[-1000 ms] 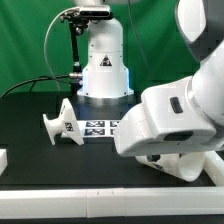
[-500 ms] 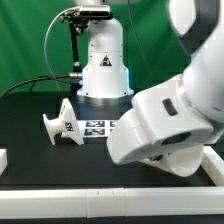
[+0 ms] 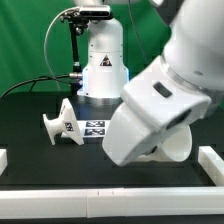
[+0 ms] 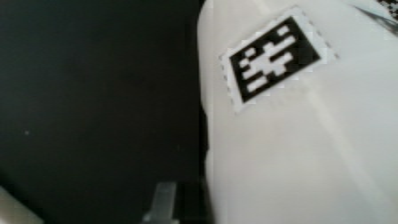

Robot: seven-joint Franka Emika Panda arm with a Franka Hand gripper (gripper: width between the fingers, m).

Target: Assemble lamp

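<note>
The lamp's large white shade fills much of the wrist view, with a black-and-white tag on its wall. My gripper is shut on the shade's wall; one grey finger shows on the outside and the other is hidden behind the wall. In the exterior view the shade hangs under my arm's bulky wrist, above the black table. The small flared base lies on its side at the exterior view's left, well apart from the gripper.
The marker board lies flat beside the base. The big white robot pedestal stands at the back. White blocks sit at the table's left edge and right edge.
The gripper has shut on the shade's wall. My arm has then risen and swung toward the exterior view's left, bringing the shade up with it. The base has not moved.
</note>
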